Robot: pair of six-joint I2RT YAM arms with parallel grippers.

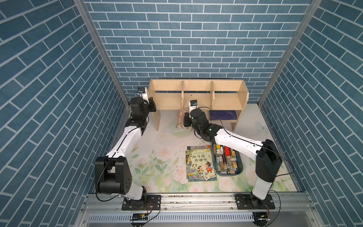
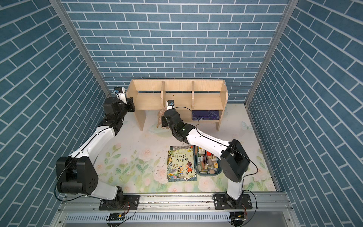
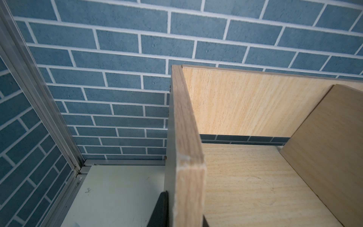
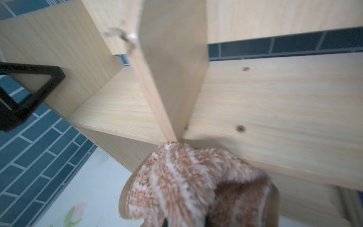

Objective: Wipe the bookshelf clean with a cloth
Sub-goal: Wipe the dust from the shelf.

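Both top views look from high above the near edge, steeply down and toward the far wall (image 1: 196, 39). They take in nearly the same whole scene, from the counter (image 1: 157, 149) to the bookshelf (image 1: 169, 98) at its far side. The left wrist camera sits hard against the bookshelf's left side panel (image 3: 184, 137), facing along it toward the far wall, while the right wrist camera, equally close and somewhat blurred, looks over the cloth (image 4: 186, 176) at the left divider (image 4: 170, 68); both wrist views share the left compartment (image 3: 245, 186).
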